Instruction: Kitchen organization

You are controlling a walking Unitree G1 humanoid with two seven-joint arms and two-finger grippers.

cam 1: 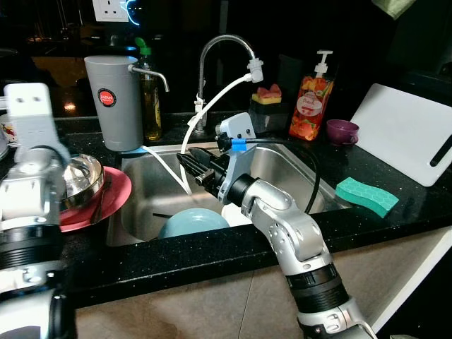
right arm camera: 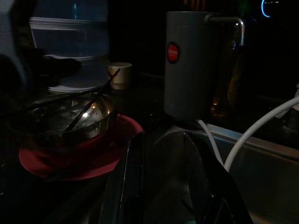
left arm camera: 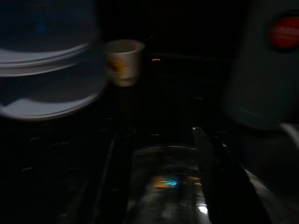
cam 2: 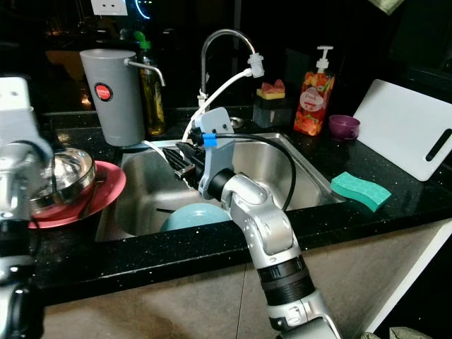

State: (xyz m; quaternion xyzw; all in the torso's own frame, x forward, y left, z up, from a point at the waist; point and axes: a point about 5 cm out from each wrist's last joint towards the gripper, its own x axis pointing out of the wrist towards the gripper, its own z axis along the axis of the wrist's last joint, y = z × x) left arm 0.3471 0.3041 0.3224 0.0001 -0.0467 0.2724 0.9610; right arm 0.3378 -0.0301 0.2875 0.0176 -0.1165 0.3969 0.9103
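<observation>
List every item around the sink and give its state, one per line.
right gripper: open, over the sink
left gripper: open, above the steel bowl
steel bowl: upright on the red plate
red plate: flat on the counter
blue bowl: upright in the sink
green sponge: flat on the counter
cutting board: leaning upright
</observation>
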